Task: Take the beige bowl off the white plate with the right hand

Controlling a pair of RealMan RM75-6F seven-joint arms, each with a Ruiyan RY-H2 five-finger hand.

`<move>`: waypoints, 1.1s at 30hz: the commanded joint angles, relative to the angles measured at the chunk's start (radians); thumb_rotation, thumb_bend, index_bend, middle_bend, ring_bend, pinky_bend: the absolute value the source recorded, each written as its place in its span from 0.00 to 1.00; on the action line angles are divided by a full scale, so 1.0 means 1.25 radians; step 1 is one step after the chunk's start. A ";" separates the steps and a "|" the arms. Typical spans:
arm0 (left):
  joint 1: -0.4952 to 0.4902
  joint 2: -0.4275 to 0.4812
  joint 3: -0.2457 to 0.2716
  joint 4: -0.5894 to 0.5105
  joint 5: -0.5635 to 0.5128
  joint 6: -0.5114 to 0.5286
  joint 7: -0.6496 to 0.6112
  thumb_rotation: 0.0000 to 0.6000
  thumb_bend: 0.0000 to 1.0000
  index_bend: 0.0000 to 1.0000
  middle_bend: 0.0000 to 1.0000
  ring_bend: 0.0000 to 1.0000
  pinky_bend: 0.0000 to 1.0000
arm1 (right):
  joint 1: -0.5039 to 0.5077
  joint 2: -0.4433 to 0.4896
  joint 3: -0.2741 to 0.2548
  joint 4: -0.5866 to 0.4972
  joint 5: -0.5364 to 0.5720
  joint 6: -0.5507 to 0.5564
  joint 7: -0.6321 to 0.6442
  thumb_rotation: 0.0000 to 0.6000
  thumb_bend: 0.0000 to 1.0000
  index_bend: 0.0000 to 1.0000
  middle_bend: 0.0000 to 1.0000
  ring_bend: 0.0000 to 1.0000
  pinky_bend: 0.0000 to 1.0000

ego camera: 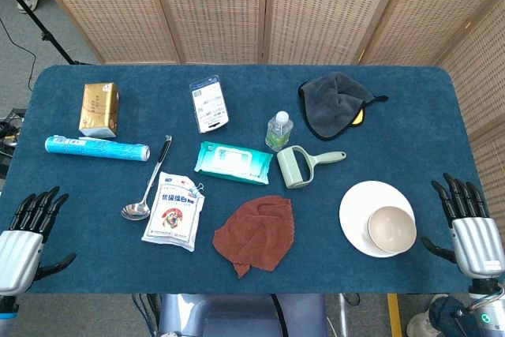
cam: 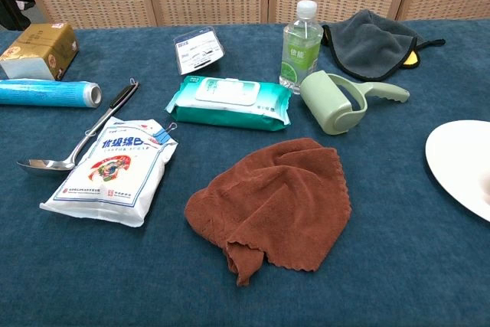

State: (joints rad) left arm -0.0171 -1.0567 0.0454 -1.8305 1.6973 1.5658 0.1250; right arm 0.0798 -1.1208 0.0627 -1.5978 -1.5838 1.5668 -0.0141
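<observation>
Resting on the white plate, toward its 4 o'clock side, sits the beige bowl, mouth up; plate and bowl lie at about 4 o'clock on the blue table in the head view. In the chest view only the plate's left part shows at the frame's right edge.

My right hand: at 3 o'clock of the plate, just off the table's right edge, fingers spread and pointing away from me, thumb out toward the bowl, holding nothing.

My left hand: at the table's 8 o'clock corner, fingers spread, nothing held (seen in the head view only).

Other items, head view:
- rust-brown cloth, crumpled, at 6 o'clock of centre, well left of the plate.
- green lint roller, at 11 o'clock of the plate.
- small water bottle, upright, just beside the roller's upper left.
- teal wipes pack, left of the roller.
- dark grey cloth, at 1 o'clock of the table, a yellow bit showing beneath it.
- white printed bag, left of the brown cloth.
- metal ladle, black handle, just beside the bag at its 10 o'clock.
- blue foil-wrapped roll, at 9 o'clock.
- gold carton, just above the roll.
- small white card pack, at 12 o'clock.
</observation>
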 commanded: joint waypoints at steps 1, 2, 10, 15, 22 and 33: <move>0.000 0.000 0.000 0.000 -0.001 -0.001 0.001 1.00 0.12 0.00 0.00 0.00 0.00 | 0.000 0.000 -0.001 0.000 -0.001 -0.001 0.000 1.00 0.00 0.07 0.00 0.00 0.00; 0.000 0.000 0.000 -0.001 -0.001 -0.001 0.001 1.00 0.12 0.00 0.00 0.00 0.00 | 0.000 0.000 -0.001 0.000 -0.002 -0.001 0.000 1.00 0.00 0.08 0.00 0.00 0.00; 0.001 -0.001 0.000 -0.001 0.001 0.001 0.000 1.00 0.12 0.00 0.00 0.00 0.00 | 0.010 0.000 -0.015 0.013 -0.058 0.008 0.075 1.00 0.00 0.31 0.00 0.00 0.00; -0.002 -0.003 -0.001 -0.001 -0.003 -0.005 0.004 1.00 0.12 0.00 0.00 0.00 0.00 | 0.039 -0.017 -0.042 0.052 -0.097 -0.038 0.131 1.00 0.10 0.44 0.00 0.00 0.00; -0.003 0.001 -0.002 -0.002 -0.005 -0.005 -0.004 1.00 0.12 0.00 0.00 0.00 0.00 | 0.053 -0.038 -0.063 0.070 -0.107 -0.076 0.135 1.00 0.21 0.46 0.00 0.00 0.00; -0.005 0.011 -0.004 -0.004 -0.009 -0.004 -0.024 1.00 0.12 0.00 0.00 0.00 0.00 | 0.071 -0.076 -0.081 0.102 -0.092 -0.136 0.118 1.00 0.35 0.48 0.00 0.00 0.00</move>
State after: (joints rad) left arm -0.0232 -1.0440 0.0402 -1.8349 1.6863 1.5606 0.0964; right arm 0.1656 -1.2126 -0.0349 -1.4747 -1.7021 1.4049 0.1376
